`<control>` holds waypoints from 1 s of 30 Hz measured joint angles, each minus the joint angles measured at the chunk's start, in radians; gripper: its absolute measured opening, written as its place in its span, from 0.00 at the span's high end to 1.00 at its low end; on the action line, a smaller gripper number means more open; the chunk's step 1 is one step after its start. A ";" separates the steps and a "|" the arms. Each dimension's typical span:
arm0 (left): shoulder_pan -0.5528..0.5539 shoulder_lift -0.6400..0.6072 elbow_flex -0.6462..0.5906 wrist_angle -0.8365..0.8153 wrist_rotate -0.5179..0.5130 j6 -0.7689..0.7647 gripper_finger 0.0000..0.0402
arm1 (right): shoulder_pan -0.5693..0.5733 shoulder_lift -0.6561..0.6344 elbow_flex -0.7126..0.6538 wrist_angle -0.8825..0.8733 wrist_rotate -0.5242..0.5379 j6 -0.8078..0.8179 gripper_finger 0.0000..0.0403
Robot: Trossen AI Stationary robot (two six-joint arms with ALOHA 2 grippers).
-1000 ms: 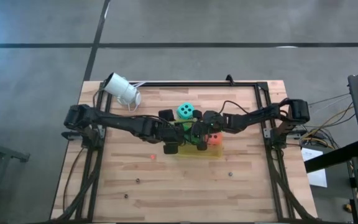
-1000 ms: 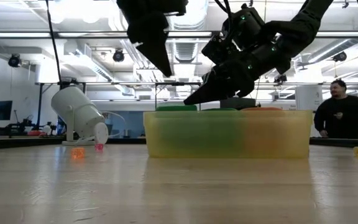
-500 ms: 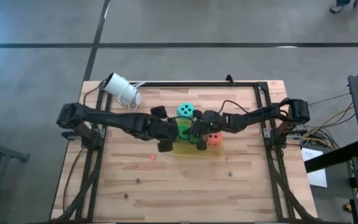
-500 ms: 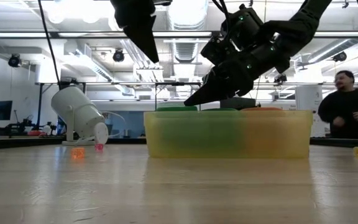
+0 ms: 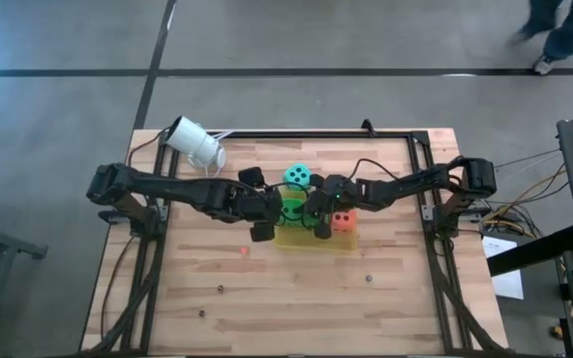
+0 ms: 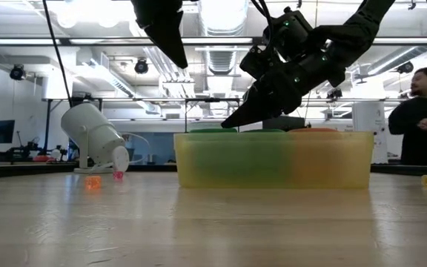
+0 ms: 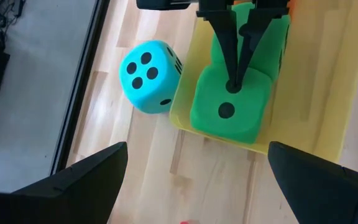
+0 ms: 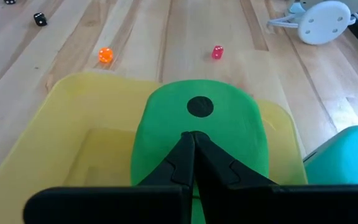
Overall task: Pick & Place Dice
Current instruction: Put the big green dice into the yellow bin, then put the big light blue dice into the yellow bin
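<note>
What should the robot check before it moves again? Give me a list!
1. Left end effector open, off the dice: ok.
2. Right end effector fingers shut, tips on the soft bright green cube with black pips: ok.
3. That green cube inside the see-through yellow plastic bin: ok.
4. Orange-red cube in the bin: ok.
5. Teal cube with black pips in the bin: not ok; it sits on the wooden table beside it.
6. Second green cube in the bin: ok.

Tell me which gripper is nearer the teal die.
Right. The left gripper hovers open well higher than the teal die, outside the yellow bin; the right gripper is shut over a green die inside the bin.
</note>
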 joint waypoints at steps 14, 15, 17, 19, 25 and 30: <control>0.000 0.000 0.000 -0.005 0.000 0.000 0.03 | -0.001 -0.121 -0.007 -0.070 0.011 -0.043 0.98; 0.000 0.000 0.000 -0.007 0.000 0.000 0.03 | 0.000 -0.127 -0.007 -0.072 0.011 -0.044 0.98; 0.000 0.000 0.000 -0.010 0.000 0.000 0.03 | 0.000 -0.136 -0.009 -0.075 0.010 -0.046 0.98; 0.000 0.000 0.000 -0.010 0.000 0.000 0.03 | 0.000 -0.143 -0.009 -0.081 0.010 -0.047 0.98; 0.000 0.000 0.000 -0.010 0.000 0.000 0.03 | 0.000 -0.154 -0.009 -0.090 0.009 -0.054 0.98; 0.000 0.000 0.000 -0.010 0.000 0.000 0.03 | 0.000 -0.175 -0.008 -0.120 0.007 -0.055 0.98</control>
